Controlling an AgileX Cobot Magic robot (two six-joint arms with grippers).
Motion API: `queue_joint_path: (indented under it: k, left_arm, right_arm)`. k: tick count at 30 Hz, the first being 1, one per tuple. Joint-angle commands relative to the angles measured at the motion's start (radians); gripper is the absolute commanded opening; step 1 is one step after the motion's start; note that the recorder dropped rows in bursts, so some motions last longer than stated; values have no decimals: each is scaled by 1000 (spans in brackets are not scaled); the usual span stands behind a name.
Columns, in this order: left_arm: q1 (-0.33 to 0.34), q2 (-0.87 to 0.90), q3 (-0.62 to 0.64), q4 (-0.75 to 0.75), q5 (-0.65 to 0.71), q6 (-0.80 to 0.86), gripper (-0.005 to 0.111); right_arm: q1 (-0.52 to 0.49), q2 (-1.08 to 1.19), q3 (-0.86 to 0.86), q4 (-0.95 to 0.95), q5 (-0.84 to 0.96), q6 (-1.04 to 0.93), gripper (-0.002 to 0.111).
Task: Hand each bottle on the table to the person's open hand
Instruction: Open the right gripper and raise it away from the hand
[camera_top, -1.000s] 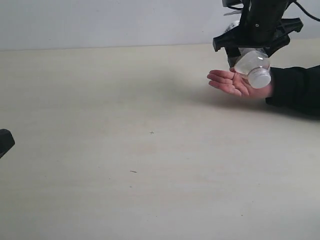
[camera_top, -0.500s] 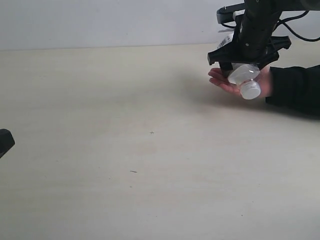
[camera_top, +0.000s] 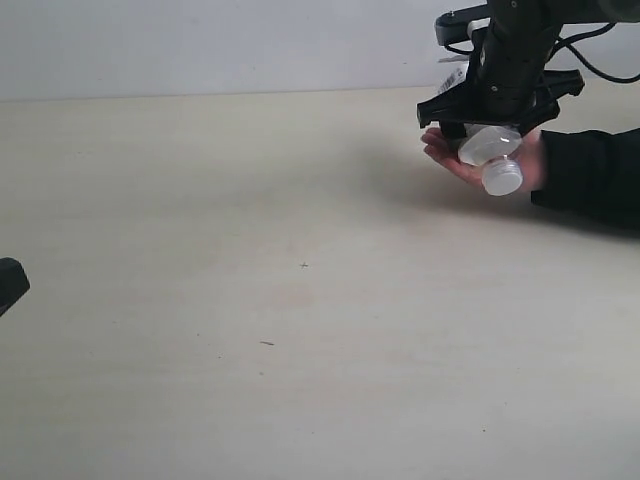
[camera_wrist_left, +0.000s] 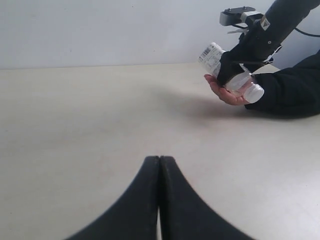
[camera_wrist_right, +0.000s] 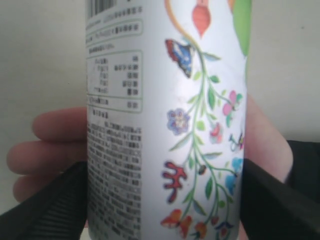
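A clear bottle (camera_top: 488, 150) with a white printed label (camera_wrist_right: 165, 120) lies tilted, white cap toward the front, in the person's open hand (camera_top: 446, 156) at the far right of the table (camera_top: 250, 250). My right gripper (camera_top: 489, 128) is shut on the bottle from above, one black jaw on each side of the label. In the right wrist view (camera_wrist_right: 162, 200) the hand's fingers (camera_wrist_right: 55, 125) show behind the bottle. The left wrist view shows the same bottle (camera_wrist_left: 212, 55) above the hand (camera_wrist_left: 220, 93). My left gripper (camera_wrist_left: 160, 159) is shut and empty, well above the table at the left (camera_top: 10, 282).
The person's black sleeve (camera_top: 595, 180) lies on the table at the right edge. A pale wall (camera_top: 200, 45) rises behind the table's far edge. A few tiny dark specks (camera_top: 304, 265) mark the tabletop.
My right gripper has come down with the bottle, from just above the palm into the hand. Over the last half second it barely moved. The left gripper has stayed still.
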Motion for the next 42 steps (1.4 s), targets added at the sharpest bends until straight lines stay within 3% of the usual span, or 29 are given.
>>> queue_joint_path:
  k: [1, 4, 7, 23, 32, 37, 39, 42]
  left_arm:
    - [-2, -8, 3, -3, -1, 4, 0]
    - [-2, -8, 3, -3, -1, 4, 0]
    - [-2, -8, 3, -3, -1, 4, 0]
    - [-2, -8, 3, -3, -1, 4, 0]
    - [-2, -8, 3, -3, -1, 4, 0]
    - [-2, -8, 3, -3, -1, 4, 0]
    - [-2, -8, 3, -3, -1, 4, 0]
    - [-2, -8, 3, -3, -1, 4, 0]
  right_arm:
    - [-2, -1, 3, -13, -3, -15, 70]
    - [-2, -1, 3, -19, -3, -15, 81]
    - [-2, -1, 3, -22, -3, -15, 84]
    - [-2, -78, 3, -37, -5, -29, 84]
    - [-2, -192, 3, 129, 3, -204, 84]
    - [-2, -283, 3, 129, 26, -219, 84]
    - [-2, -324, 3, 127, 35, -219, 81]
    - [-2, -392, 3, 127, 60, -219, 67]
